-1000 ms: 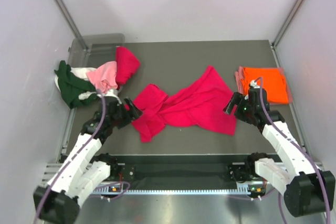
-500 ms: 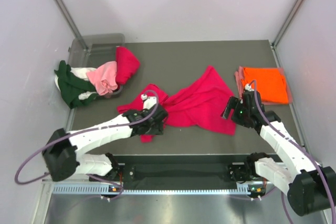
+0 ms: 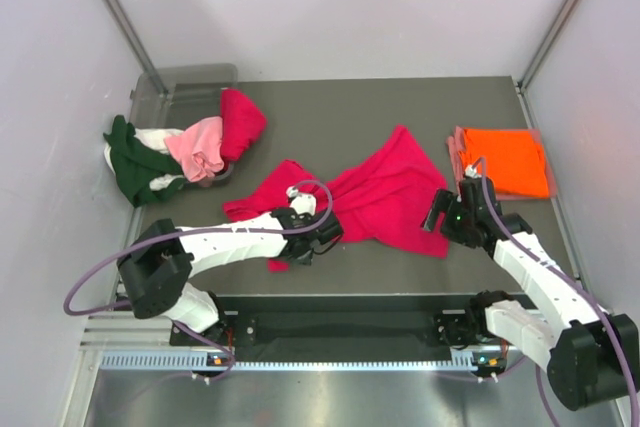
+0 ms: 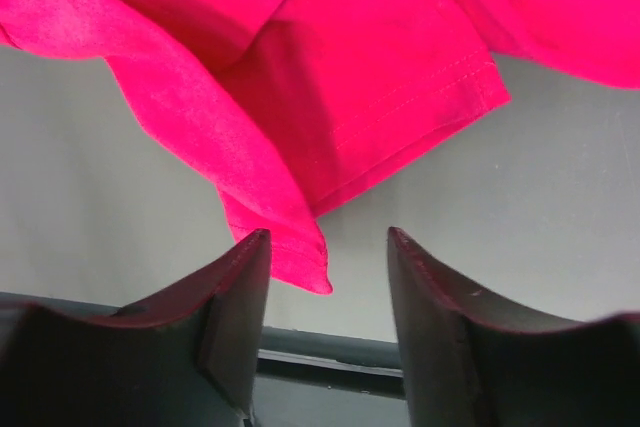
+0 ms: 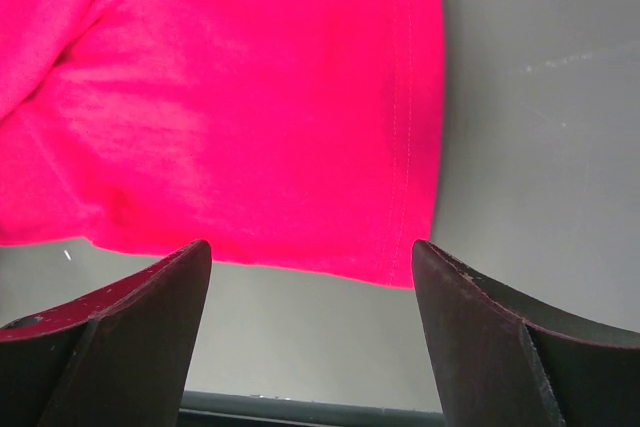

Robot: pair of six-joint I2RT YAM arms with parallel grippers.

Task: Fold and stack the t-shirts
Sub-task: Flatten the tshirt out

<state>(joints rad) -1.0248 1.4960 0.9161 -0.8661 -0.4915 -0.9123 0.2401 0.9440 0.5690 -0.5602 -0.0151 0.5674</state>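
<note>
Left hand (image 4: pixel 328 235) has swung over crimson t-shirt (image 3: pixel 395 192), spread less than right hand (image 5: pixel 310 247).

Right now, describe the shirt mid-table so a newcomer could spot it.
Start at the middle of the grey table. The crimson shirt sprawls there, crumpled and alone. The orange shirt at right is folded; the other red one sits in the left pile.

Crimson t-shirt (image 4: pixel 380 77): soft matt knit cloth, faint nap, stitched hem (double row). Table (image 3: pixel 350 117): smooth matt grey, lightly scuffed. Bin (image 3: pixel 175 82): clear greyish plastic. Left gripper (image 4: pixel 328 247) fingers (image 4: pixel 235 297): dull black plastic.
</note>
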